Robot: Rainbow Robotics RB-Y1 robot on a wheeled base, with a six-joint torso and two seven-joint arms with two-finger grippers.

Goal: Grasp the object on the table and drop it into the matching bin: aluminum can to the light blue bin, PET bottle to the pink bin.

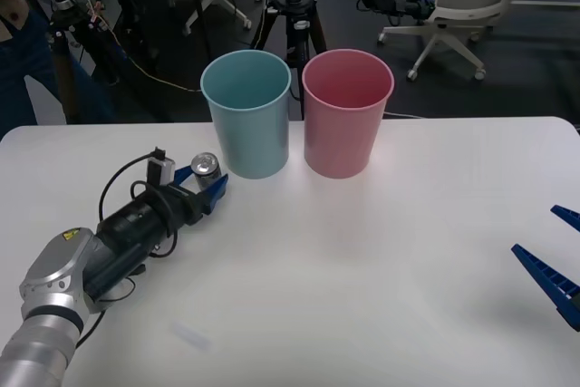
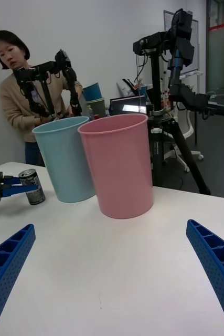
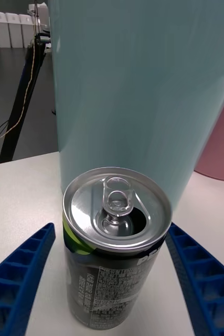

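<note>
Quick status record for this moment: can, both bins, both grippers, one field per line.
can: aluminum can upright on the table, opened top, just left of the light blue bin
bins: light blue bin and pink bin side by side at the table's far edge, blue on the left
left gripper: left gripper open, low at the can, a blue finger on each side, gaps visible in the wrist view
right gripper: right gripper open, idle at the table's right edge
grasp: not yet closed
</note>
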